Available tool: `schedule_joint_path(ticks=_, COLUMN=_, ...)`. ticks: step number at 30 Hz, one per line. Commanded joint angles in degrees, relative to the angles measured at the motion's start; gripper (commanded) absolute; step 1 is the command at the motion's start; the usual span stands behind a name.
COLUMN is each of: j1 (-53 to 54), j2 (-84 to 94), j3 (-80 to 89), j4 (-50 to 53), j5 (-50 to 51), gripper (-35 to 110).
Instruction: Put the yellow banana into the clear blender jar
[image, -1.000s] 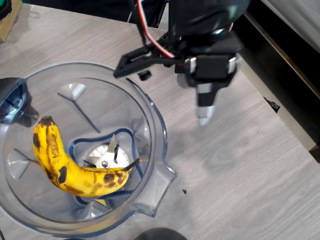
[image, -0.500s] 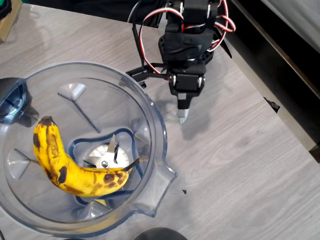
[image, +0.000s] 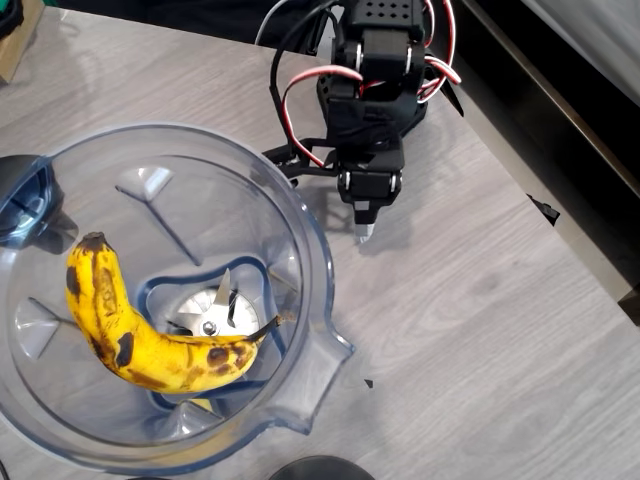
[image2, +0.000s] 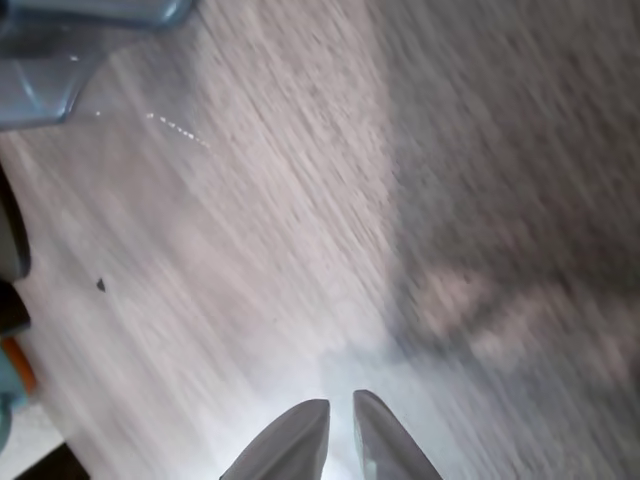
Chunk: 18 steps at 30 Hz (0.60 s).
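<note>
Task step: placement looks done. Banana (image: 140, 330) lying inside the blender jar (image: 300, 215), curved along the bottom, one dark end up near the left wall in the overhead view, the other end resting over the metal blade (image: 212, 312) at the centre. Whole fruit below the rim, nothing hanging over the edge or the pour spout.

Stage judged as the retreat after release: arm folded near its base at the top of the overhead view, close beside the jar rim.

Next move, as a guess: nothing more than parking the arm in a resting pose, kept clear of the jar wall so as not to knock it. No regrasp needed unless the banana must sit flatter on the blade.

Pincer (image: 362, 225): pointing down toward the wood-grain surface (image: 480, 300), just right of the jar in the overhead view. In the wrist view, the pincer (image2: 340, 428) with its two pale tips almost together, a thin gap between them, nothing held. Bare surface beneath, blurred; whether the tips touch it, impossible to tell. A corner of the jar at the top left of the wrist view.
</note>
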Motion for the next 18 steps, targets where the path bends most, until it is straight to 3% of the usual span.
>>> schedule_joint_path(ticks=1, j1=-0.09, j2=1.93, j3=1.05, j4=-0.53, j5=0.53, gripper=0)
schedule_joint_path(ticks=8, j1=6.77, j2=1.93, j3=1.05, j4=2.2, j5=0.44, gripper=0)
schedule_joint_path(ticks=18, j1=6.86, j2=1.93, j3=1.05, j4=2.2, j5=0.44, gripper=0)
